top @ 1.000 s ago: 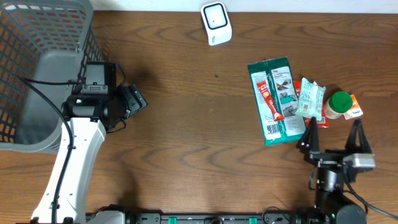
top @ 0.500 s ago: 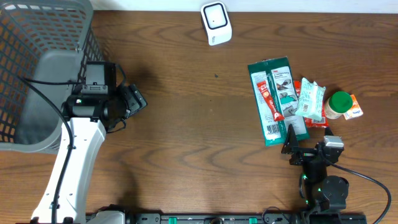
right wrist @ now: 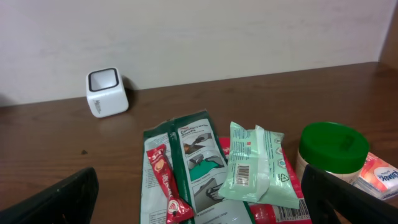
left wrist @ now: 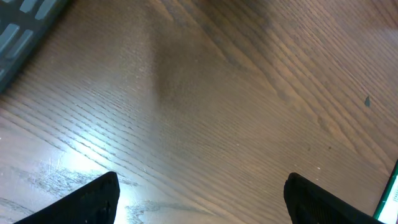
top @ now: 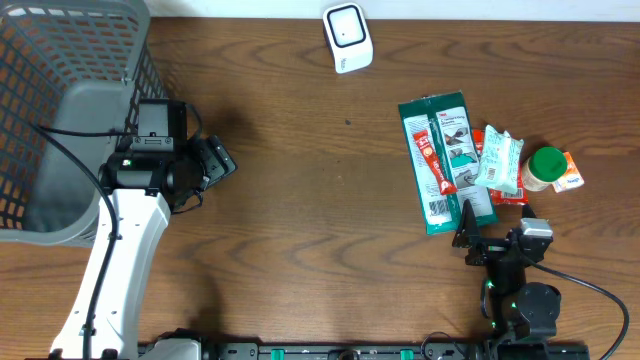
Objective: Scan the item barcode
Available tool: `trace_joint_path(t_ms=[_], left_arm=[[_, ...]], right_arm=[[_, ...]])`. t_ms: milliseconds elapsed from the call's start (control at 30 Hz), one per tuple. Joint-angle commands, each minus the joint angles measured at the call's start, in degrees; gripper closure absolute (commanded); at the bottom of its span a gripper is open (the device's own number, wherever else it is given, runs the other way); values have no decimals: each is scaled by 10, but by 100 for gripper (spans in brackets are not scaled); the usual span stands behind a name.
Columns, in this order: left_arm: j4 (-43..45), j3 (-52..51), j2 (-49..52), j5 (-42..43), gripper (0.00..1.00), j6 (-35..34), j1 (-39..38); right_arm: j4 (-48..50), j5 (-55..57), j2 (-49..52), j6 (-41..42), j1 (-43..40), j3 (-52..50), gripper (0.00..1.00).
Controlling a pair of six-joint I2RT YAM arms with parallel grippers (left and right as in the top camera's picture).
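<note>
the wire basket point(top: 60, 60) is cut off by the overhead frame's left edge. a red packet point(top: 510, 197) lies mostly hidden under the wipes pack point(right wrist: 255, 165). an orange-and-white box point(top: 570, 178) is partly masked by the green-lidded jar point(right wrist: 333, 149). the wipes pack touches the edge of the green pouch point(top: 445, 160), which carries a red snack stick point(right wrist: 165, 180). all of these lie on the right side of the table point(top: 300, 200), none held. the white barcode scanner point(top: 347, 37) stands at the far edge, well apart. the left gripper point(left wrist: 208, 202) and right gripper point(right wrist: 202, 205) both have their fingers spread and empty. against one second ago, the right gripper has shifted left to the pouch's near edge; the left arm is unchanged.
</note>
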Motion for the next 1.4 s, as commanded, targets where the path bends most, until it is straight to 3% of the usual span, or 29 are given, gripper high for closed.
trace_joint_path(t_ms=[0, 267, 467, 833, 1133, 1367], left_arm=[[-2, -2, 3, -2, 15, 4, 3], [-2, -2, 3, -2, 15, 4, 3], [-2, -2, -57, -2, 15, 4, 3], [-2, -2, -359, -2, 15, 4, 3], [-4, -2, -521, -6, 15, 4, 3], [-101, -23, -661, -19, 15, 38, 3]], right_arm=[[-3, -3, -4, -7, -6, -1, 1], [-3, -3, -4, -7, -6, -1, 1], [-3, -3, -4, -7, -6, -1, 1], [-3, -3, -4, -7, -6, -1, 1], [-3, -3, -4, -7, -6, -1, 1], [-3, -3, -4, -7, -6, -1, 1]])
